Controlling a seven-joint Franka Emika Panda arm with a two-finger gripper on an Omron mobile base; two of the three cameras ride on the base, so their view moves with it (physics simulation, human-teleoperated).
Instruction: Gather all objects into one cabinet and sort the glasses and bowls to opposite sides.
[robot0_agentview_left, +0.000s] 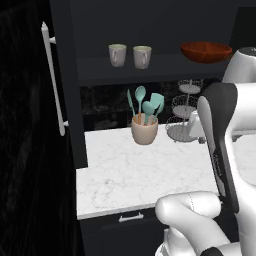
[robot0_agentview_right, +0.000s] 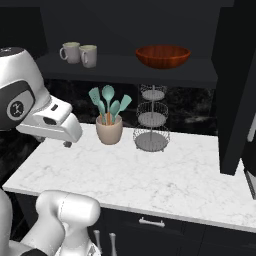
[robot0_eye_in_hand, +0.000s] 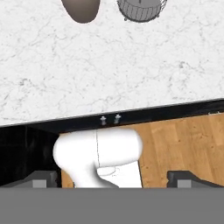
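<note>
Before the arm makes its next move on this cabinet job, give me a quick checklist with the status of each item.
1. Tool open and holding nothing: ok.
2. Cabinet door swung open, shelf reachable: ok.
3. Both cups upright on the shelf's left part: ok.
4. Red-brown bowl on the same shelf, right of the cups: ok.
5. Blue bowl located: cannot tell.
6. Utensil pot and wire stand stand on the counter under the shelf, in the reach path: not ok.

No text, label, brand, number or sign can be read. A small white mark sits on the arm's round dark joint cap (robot0_agentview_right: 17, 107) in the right base view, too blurred to make out.
</note>
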